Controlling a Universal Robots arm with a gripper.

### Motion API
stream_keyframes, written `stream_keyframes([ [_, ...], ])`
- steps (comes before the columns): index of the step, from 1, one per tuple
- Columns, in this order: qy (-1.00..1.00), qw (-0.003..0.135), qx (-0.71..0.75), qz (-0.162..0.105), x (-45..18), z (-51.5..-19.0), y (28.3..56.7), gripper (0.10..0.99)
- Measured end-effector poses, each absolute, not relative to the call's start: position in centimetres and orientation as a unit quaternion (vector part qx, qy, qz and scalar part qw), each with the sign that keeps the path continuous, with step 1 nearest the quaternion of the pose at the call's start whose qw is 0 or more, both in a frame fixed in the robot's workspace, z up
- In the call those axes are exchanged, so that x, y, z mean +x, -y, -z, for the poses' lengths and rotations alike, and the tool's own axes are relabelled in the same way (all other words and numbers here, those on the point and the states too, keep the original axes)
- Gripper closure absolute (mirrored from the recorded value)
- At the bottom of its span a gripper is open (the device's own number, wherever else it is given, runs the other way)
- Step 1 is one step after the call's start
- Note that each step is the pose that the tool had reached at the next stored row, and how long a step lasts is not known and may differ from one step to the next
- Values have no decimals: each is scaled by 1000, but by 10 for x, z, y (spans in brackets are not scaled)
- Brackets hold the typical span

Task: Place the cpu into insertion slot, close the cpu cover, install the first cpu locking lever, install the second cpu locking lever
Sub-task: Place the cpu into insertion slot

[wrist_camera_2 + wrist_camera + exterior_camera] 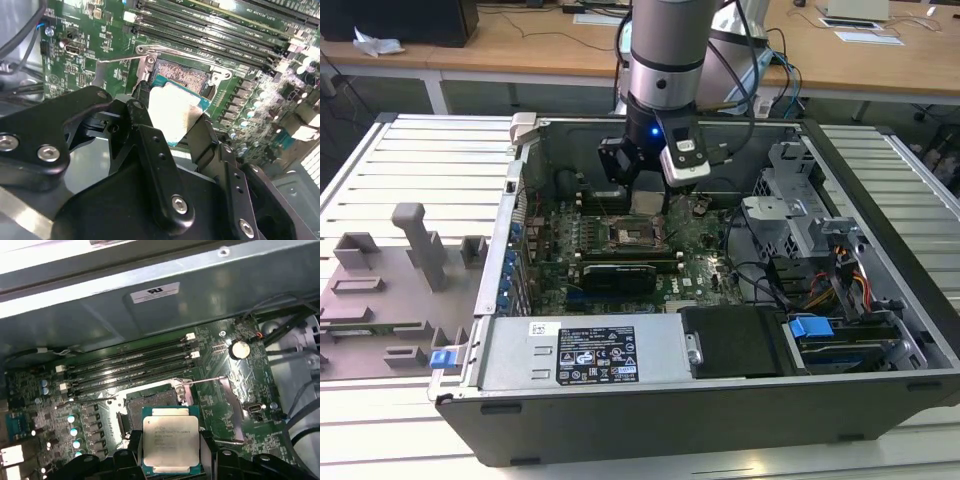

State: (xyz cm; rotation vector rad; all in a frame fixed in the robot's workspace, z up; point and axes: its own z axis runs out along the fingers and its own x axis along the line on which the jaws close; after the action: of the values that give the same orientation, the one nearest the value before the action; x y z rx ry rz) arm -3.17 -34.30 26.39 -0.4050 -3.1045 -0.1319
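Observation:
My gripper (pixel 170 452) is shut on the cpu (pixel 170 435), a pale silvery square chip pinched by its edges between two black fingers (pixel 134 450). In the second wrist view the same cpu (pixel 172 107) hangs tilted just above the insertion slot (pixel 181 76). That dark square socket (pixel 150 402) lies open with its contact field bare. The cpu cover (pixel 230 405) stands flipped up beside it. A thin wire locking lever (pixel 205 380) sticks out, released. From outside, the gripper (pixel 648 205) hovers inside the case a little above the slot (pixel 623 238).
Long memory slots (pixel 130 365) run right beside the socket. The case's metal wall (pixel 160 305) rises behind the board. A power supply (pixel 585 350), a drive cage (pixel 800 215) and loose cables (pixel 840 280) crowd the case. Grey fixtures (pixel 410 240) stand on the table at the exterior view's left.

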Motion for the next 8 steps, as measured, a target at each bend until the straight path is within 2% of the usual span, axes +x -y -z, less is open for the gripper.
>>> stream_keyframes([
  [8,980,1,-194,42,-32,-263,343,541],
])
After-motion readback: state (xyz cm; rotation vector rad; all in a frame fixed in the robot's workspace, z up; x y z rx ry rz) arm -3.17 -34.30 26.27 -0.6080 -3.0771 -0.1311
